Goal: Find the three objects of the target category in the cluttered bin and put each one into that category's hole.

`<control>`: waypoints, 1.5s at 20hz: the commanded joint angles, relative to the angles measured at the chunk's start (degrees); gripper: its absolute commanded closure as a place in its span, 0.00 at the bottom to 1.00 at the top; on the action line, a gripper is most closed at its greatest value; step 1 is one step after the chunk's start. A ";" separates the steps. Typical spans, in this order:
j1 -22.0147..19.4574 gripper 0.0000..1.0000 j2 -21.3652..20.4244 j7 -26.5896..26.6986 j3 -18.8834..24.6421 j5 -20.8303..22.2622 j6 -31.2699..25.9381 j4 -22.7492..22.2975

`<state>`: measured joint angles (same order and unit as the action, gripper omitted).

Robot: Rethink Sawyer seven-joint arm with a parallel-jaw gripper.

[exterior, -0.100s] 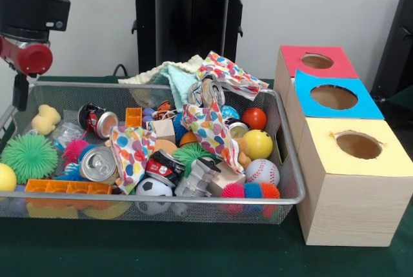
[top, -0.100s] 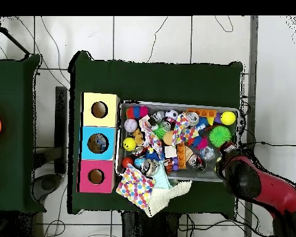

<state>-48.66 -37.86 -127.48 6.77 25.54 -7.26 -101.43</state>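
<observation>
A plain pale wall (exterior, -0.100s: 335,6) runs behind the scene, evenly lit with no strong shadows. The table (exterior, -0.100s: 193,254) is covered in dark green cloth. From above, the floor (top, -0.100s: 156,40) is light grey tile with dark joints, and thin black cables (top, -0.100s: 52,43) trail across it. A second green-covered table (top, -0.100s: 12,136) stands beside the first, well apart.

Red (exterior, -0.100s: 316,61), blue (exterior, -0.100s: 334,97), yellow boxes (exterior, -0.100s: 359,145); polka-dot cloth (exterior, -0.100s: 208,128).
</observation>
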 commanded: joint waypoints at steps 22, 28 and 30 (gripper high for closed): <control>0.62 0.00 3.38 -1.68 1.39 0.99 -1.81 -3.39; 2.03 0.00 1.50 -3.38 0.02 0.50 -0.79 -4.98; 2.56 0.00 1.24 -3.81 -0.36 0.24 -0.66 -5.30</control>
<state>-47.52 -36.46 -127.48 5.81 25.52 -7.24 -103.23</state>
